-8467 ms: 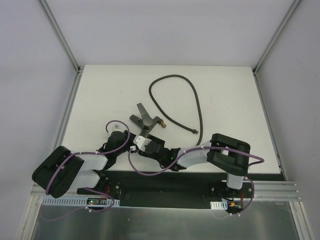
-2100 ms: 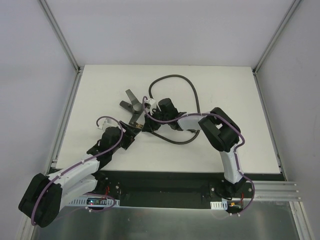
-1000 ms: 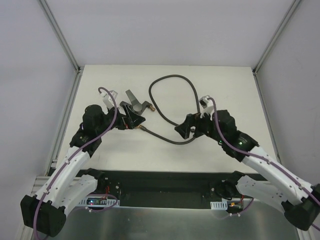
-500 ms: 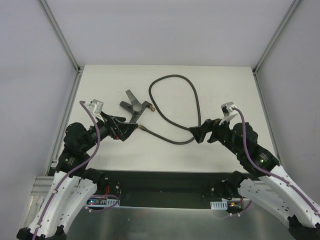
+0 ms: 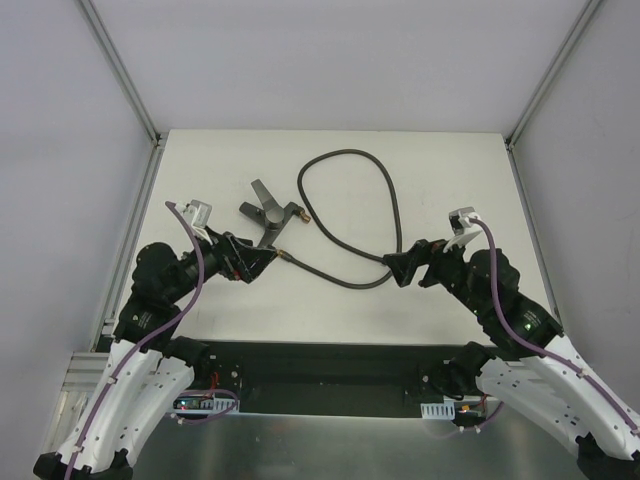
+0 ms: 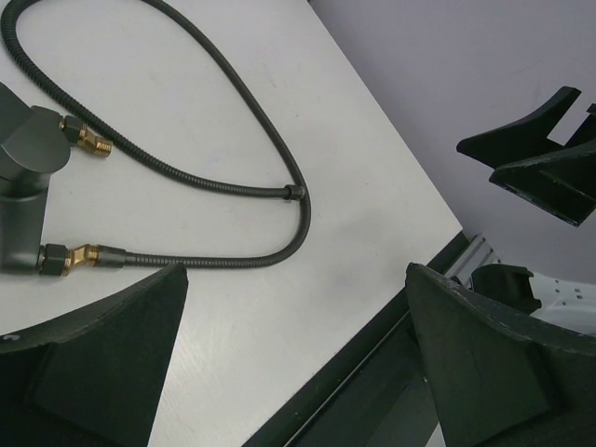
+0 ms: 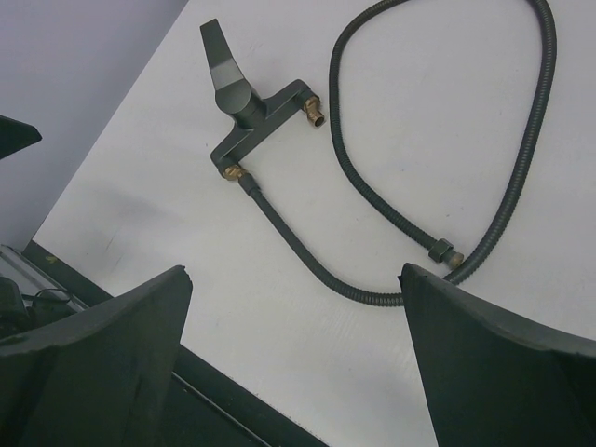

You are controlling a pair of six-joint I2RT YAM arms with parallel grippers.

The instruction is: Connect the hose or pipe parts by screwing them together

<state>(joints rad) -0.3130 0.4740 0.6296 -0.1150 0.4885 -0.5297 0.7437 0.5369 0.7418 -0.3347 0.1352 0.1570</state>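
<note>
The dark-grey forked fitting (image 5: 267, 212) lies on the white table left of centre, also in the right wrist view (image 7: 244, 107). One brass tip (image 7: 314, 114) is bare. The hose (image 5: 392, 195) meets the other tip (image 6: 70, 259), loops round the table's middle and ends in a free nut (image 7: 445, 253). My left gripper (image 5: 262, 262) hovers open just near of the fitting, holding nothing (image 6: 296, 279). Open and empty as well, my right gripper (image 5: 393, 270) hangs beside the hose's near bend (image 7: 294, 272).
A black strip (image 5: 330, 355) runs along the table's near edge by the arm bases. Metal frame rails (image 5: 130, 245) border the table left and right. Purple cables (image 5: 190, 240) trail along both arms.
Over the last two seconds both arms rose well above the table, the left away from the fitting and the right off to the right. Hose and fitting stayed put.
</note>
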